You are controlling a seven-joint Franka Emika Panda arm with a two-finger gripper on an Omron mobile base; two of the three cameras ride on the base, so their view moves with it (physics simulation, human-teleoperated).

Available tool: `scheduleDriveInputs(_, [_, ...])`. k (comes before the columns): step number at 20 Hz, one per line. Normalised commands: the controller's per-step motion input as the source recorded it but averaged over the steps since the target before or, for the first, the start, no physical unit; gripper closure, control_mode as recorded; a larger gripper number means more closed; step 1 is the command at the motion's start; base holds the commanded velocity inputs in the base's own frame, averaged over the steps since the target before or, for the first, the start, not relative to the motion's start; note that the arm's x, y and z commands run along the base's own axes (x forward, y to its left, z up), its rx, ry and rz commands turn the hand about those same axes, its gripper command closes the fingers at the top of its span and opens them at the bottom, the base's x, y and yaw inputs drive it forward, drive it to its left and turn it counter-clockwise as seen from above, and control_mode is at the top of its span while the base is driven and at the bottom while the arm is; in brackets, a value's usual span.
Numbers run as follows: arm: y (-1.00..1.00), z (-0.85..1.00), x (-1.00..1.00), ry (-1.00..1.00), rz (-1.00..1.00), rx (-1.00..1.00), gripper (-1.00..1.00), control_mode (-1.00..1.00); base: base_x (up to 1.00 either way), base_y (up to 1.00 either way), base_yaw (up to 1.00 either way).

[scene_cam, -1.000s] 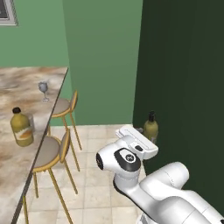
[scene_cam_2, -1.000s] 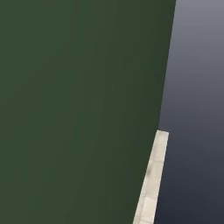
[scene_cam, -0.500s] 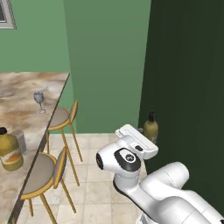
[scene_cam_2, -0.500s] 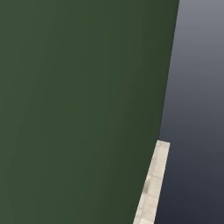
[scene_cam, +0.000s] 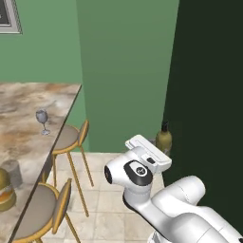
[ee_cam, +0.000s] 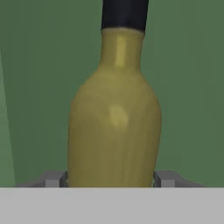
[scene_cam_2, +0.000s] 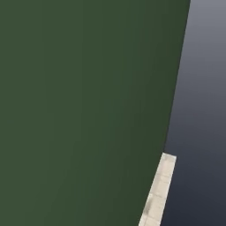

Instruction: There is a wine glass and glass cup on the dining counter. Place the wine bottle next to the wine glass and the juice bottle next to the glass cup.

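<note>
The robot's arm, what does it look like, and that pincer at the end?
The arm is glossy white, built of rounded segments, with a dark round joint cap ringed in black. A flat white block tops its wrist. The pincer has two small grey, squared fingertips.

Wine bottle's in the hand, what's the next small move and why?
Probably keep the base turning toward the dining counter. The hand grips the wine bottle upright, one fingertip at each side, yet the wine glass stands far off to the left, apart from the glass cup and juice bottle.
</note>
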Motion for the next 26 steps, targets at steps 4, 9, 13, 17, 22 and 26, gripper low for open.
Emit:
scheduleDriveInputs(4, [0.00,0.00,0.00,0.00,0.00,0.00,1.00,1.00,0.54,-0.29,0.22])
scheduleDriveInputs(9, [0.00,0.00,0.00,0.00,0.00,0.00,1.00,1.00,0.50,-0.20,0.38])
scheduleDriveInputs(13, [0.00,0.00,0.00,0.00,0.00,0.00,1.00,1.00,0.49,-0.18,0.41])
scheduleDriveInputs(17, [0.00,0.00,0.00,0.00,0.00,0.00,1.00,1.00,0.57,-0.19,0.29])
scheduleDriveInputs(22, [0.00,0.00,0.00,0.00,0.00,0.00,1.00,1.00,0.50,-0.18,0.37])
scheduleDriveInputs(26, [0.00,0.00,0.00,0.00,0.00,0.00,1.00,1.00,0.42,-0.13,0.34])
